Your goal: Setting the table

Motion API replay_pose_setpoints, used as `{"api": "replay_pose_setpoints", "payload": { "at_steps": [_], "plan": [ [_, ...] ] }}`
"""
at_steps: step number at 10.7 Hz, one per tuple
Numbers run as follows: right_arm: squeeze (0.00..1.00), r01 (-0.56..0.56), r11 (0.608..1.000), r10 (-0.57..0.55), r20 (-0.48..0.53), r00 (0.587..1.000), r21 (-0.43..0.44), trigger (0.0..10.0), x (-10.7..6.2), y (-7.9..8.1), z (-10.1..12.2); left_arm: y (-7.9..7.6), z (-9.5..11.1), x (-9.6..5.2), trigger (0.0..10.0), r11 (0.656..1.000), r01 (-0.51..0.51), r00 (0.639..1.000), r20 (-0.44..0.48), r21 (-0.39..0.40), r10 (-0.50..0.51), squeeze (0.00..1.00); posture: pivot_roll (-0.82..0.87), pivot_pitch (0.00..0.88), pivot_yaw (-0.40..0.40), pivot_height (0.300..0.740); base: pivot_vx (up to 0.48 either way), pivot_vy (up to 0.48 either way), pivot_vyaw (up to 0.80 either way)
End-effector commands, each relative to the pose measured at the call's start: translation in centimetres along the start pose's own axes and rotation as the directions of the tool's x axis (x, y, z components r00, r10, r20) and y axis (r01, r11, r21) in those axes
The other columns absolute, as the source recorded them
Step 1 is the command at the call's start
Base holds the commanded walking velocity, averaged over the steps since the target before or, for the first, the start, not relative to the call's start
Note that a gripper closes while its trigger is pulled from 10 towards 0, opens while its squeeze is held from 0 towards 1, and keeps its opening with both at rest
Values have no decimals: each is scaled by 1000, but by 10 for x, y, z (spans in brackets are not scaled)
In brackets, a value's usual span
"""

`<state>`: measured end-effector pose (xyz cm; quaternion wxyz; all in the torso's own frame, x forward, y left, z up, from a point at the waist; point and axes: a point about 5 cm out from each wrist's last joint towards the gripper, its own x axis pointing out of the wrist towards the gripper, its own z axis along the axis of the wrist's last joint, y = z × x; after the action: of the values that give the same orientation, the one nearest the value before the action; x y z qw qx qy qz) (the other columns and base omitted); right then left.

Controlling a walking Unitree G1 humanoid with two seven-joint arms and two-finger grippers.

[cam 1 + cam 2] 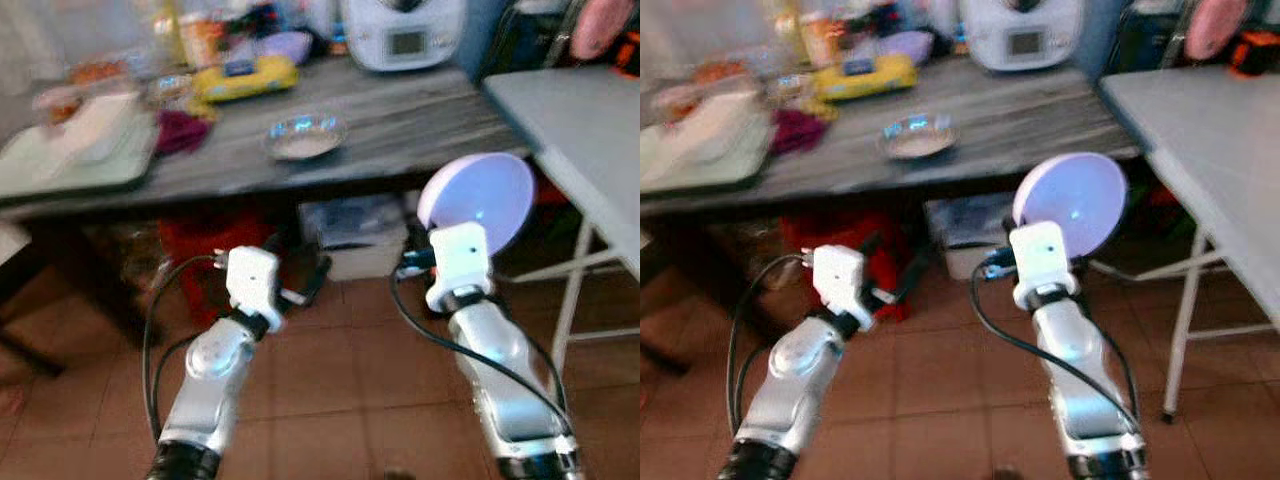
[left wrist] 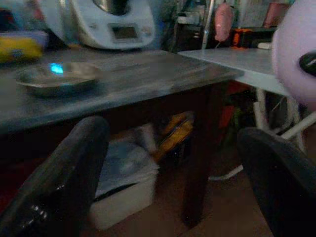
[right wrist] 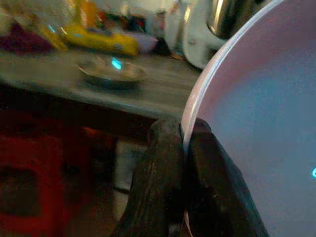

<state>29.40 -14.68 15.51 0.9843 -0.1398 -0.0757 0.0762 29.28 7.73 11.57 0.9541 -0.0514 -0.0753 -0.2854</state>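
Dark counter [image 1: 420, 120]: long wooden surface across the upper scene, set ahead of both arms; crowded toward its far left end, barer toward the near right corner.

White folding counter [image 1: 570, 130]: pale top on thin metal legs, to the robot's right, its corner close beside the dark counter's right end.

White kitchen appliance [image 1: 403, 30]: stood at the back edge of the dark counter.

Pale green tray [image 1: 70, 165]: laid at the dark counter's left end, contents blurred.

Lilac bowl [image 1: 480, 200]: the task's thing. It is carried on edge, nearly upright, above counter height and just before the dark counter's near right corner. Both counter tops are judged to lie below and forward of it; the white one is nearer on the right.

Yellow item [image 1: 245, 78]: at the back of the dark counter, kind not made out.

Metal bowl [image 1: 305, 137]: shallow, on the dark counter, roughly midway between the arms.

Right pincer [image 3: 183, 148]: fingers pressed together on the lilac bowl's rim.

Left pincer [image 2: 173, 173]: fingers spread wide, nothing between them, held a little above counter height before the dark counter.
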Motion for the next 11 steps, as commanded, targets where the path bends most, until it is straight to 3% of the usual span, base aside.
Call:
{"api": "replay_pose_setpoints", "payload": {
  "at_steps": [1, 5, 11],
  "plan": [
    [0, -16, 1000, 16, 52, 999, 10, 10000, 3, 7, 12, 6, 3, -3, 10000, 1000, -1, 1000, 1, 24, 1, 0, -206, 68, 74, 740, 446, 0, 569],
    [0, -16, 1000, 15, 65, 998, 9, 10000, 5, 6, 15, 3, 8, 1, 10000, 1000, 10, 1000, 21, 26, -11, 0, -205, 62, 74, 740, 447, 0, 650],
    [0, -23, 998, 32, 140, 990, -66, 10000, 9, 7, 33, 1, 25, 9, 10000, 1000, 20, 997, 73, 23, -22, 0, -208, 58, 71, 740, 437, 0, 0]
  ]
}}
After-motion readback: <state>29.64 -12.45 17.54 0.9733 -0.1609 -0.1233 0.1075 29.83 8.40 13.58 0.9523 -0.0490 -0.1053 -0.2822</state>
